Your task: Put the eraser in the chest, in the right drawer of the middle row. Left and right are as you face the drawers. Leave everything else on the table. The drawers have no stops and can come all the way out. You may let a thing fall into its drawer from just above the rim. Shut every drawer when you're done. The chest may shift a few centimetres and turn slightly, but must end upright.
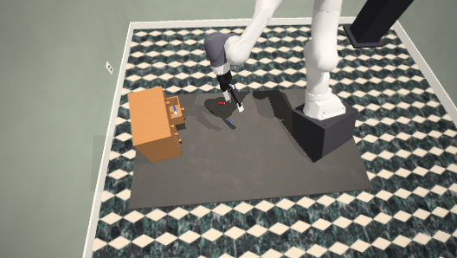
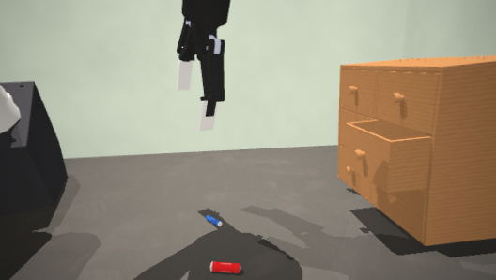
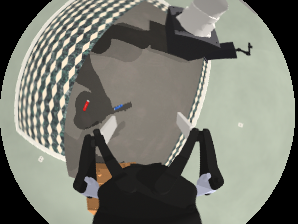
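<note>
The orange wooden chest (image 1: 155,125) stands upright at the left edge of the grey mat, and also shows in the exterior view (image 2: 413,141). Its right drawer in the middle row (image 1: 175,110) is pulled out part way (image 2: 390,155). A small blue and white thing (image 1: 175,108) lies inside it; I cannot tell if it is the eraser. My gripper (image 1: 234,103) (image 2: 195,101) is open and empty, high above the mat. A small red cylinder (image 2: 225,267) and a small blue piece with a white tip (image 2: 213,220) lie on the mat below it. Both show in the wrist view, the red one (image 3: 87,104) and the blue one (image 3: 120,106), beyond my open fingers.
The arm's dark base block (image 1: 325,130) stands at the right of the mat. The other drawers of the chest are shut. A checkered floor surrounds the mat, and a pale green wall is behind the chest.
</note>
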Action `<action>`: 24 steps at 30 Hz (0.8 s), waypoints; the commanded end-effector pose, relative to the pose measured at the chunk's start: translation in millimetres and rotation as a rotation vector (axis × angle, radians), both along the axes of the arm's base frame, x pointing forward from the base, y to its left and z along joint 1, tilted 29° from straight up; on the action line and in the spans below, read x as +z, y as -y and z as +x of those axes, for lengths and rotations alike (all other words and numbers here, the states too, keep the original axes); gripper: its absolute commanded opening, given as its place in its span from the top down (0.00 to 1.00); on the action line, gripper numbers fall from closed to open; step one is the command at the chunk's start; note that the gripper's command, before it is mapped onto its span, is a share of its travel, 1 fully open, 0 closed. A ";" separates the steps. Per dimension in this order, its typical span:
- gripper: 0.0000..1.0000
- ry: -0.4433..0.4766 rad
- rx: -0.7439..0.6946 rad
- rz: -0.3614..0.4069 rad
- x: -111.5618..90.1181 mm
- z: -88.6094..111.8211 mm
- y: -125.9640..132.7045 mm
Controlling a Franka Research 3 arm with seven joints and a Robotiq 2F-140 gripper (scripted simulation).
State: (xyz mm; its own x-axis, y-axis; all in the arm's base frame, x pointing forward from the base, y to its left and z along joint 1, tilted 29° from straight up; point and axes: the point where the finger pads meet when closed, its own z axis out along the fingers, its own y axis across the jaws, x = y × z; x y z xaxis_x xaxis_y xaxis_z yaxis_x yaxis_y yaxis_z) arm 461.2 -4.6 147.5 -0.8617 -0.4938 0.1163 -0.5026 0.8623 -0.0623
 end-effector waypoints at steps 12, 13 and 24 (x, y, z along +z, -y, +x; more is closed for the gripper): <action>0.00 0.090 -0.116 -0.112 18.4 24.2 15.0; 0.00 0.096 -0.119 -0.118 19.7 25.8 15.9; 0.00 0.149 -0.144 -0.169 31.7 39.7 22.1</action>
